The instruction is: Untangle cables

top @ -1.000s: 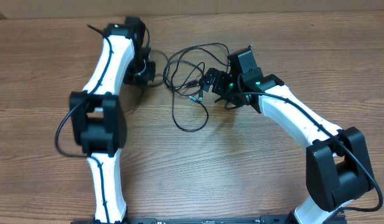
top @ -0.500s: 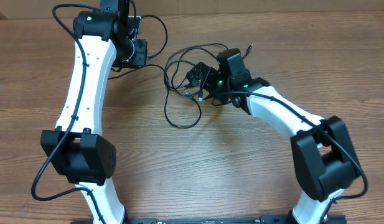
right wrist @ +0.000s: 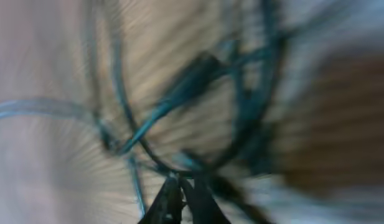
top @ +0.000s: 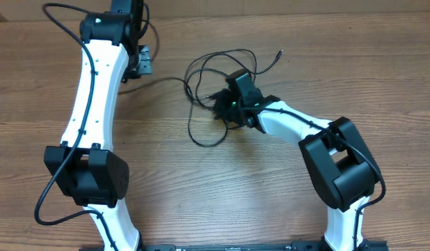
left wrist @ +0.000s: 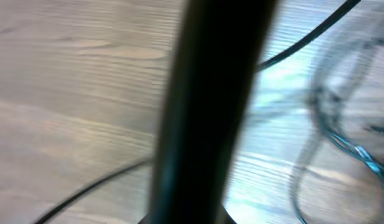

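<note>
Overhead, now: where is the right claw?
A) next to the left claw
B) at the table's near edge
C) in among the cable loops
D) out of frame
C: the overhead view shows the right claw down among the loops of the cables, well apart from the left claw at the far left.

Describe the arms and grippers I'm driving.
Both arms have white tube-shaped links, the left arm and the right arm alike, joined by bulky black joints. A thin black cable runs along the left arm and loops free near its base. The left gripper and right gripper are black; a green light glows by the right one.
</note>
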Robot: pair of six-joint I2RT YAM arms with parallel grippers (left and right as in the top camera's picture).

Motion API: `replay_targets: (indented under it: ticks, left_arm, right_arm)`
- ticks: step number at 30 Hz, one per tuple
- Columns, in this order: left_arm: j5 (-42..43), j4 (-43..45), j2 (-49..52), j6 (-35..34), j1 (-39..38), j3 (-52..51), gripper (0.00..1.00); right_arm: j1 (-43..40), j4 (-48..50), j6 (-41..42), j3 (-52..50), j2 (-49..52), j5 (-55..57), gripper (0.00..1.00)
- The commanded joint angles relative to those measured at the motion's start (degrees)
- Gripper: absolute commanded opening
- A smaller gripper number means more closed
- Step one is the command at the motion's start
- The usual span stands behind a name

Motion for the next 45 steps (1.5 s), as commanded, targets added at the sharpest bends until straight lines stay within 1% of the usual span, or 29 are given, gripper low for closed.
replay_targets:
  ticks: [1, 6, 12, 14, 16, 17, 19, 21, 22, 24, 25, 26, 29, 32, 35, 38, 40, 42, 45]
  left_arm:
    - [-7.65, -0.83, -1.25, -7.69, 3.56, 0.13, 0.04]
    - [-7.41, -1.42, -1.25, -11.52, 10.8, 0.0, 0.04]
    - [2.29, -0.61, -1.25, -11.45, 20.26, -0.02, 0.04]
    - [7.17, 0.07, -1.25, -9.86, 22.36, -0.02, 0.04]
    - [14.6, 1.03, -1.22, -5.75, 23.74, -0.02, 0.04]
    - [18.4, 1.6, -1.22, -3.39, 24.02, -0.02, 0.04]
    - [22.86, 2.45, -1.2, -0.15, 23.89, -0.04, 0.04]
    - [23.3, 2.58, -1.2, 0.37, 22.97, -0.11, 0.04]
    - [23.17, 2.62, -1.2, 0.39, 22.34, -0.35, 0.04]
    - [23.15, 2.84, -1.2, 0.79, 21.16, -1.05, 0.04]
    - [23.1, 3.15, -1.2, 0.83, 20.63, -1.6, 0.04]
    - [23.12, 3.72, -1.2, 1.25, 20.0, -2.45, 0.05]
    - [23.15, 5.9, -1.2, 3.39, 18.29, -5.46, 0.11]
    - [23.17, 8.63, -1.18, 6.23, 16.68, -8.57, 0.15]
    - [23.19, 11.72, -1.18, 9.31, 14.95, -11.5, 0.16]
    - [23.32, 13.88, -1.18, 11.82, 13.44, -13.57, 0.16]
    - [23.39, 15.08, -1.18, 13.33, 12.66, -14.47, 0.19]
    - [23.39, 16.06, -1.18, 14.69, 11.78, -15.21, 0.2]
    - [23.37, 17.05, -1.18, 15.61, 10.38, -16.04, 0.23]
  right_arm:
    - [-4.79, -5.27, -3.54, 0.09, -0.44, 2.36, 0.04]
    - [-12.7, -16.2, -8.24, 0.15, -3.26, 2.14, 0.04]
    - [-23.02, -26.58, -14.82, 0.15, -5.84, 2.21, 0.04]
    - [-25.66, -28.85, -14.8, 0.13, -5.84, 2.16, 0.04]
    - [-28.0, -30.97, -14.8, 0.13, -5.84, 1.7, 0.04]
    - [-28.74, -31.5, -14.82, 0.13, -5.84, 0.48, 0.04]
    - [-29.68, -31.74, -15.93, 0.13, -5.84, -5.03, 0.05]
    - [-29.81, -30.32, -20.11, 0.13, -5.84, -13.09, 0.13]
    - [-29.57, -29.24, -22.12, 0.13, -5.84, -17.44, 0.21]
    - [-28.5, -26.8, -25.22, 0.13, -5.84, -26.32, 0.43]
    - [-27.69, -25.55, -25.51, 0.13, -5.84, -29.14, 0.52]
    - [-26.71, -24.15, -25.46, 0.13, -5.84, -31.04, 0.59]
    - [-22.8, -18.99, -24.76, 0.13, -5.84, -32.46, 0.71]
    - [-18.4, -13.66, -22.4, 0.13, -5.73, -31.82, 0.77]
    - [-14.25, -9.22, -16.04, 0.13, -5.73, -27.47, 0.79]
    - [-10.34, -4.85, -11.69, 0.13, -5.7, -22.8, 0.79]
    - [-7.87, -2.25, -9.64, 0.13, -5.7, -19.65, 0.79]
    - [-5.62, -0.13, -8.2, 0.13, -5.68, -15.23, 0.79]
    - [-2.8, 1.62, -8.2, 0.13, -5.51, -7.85, 0.78]
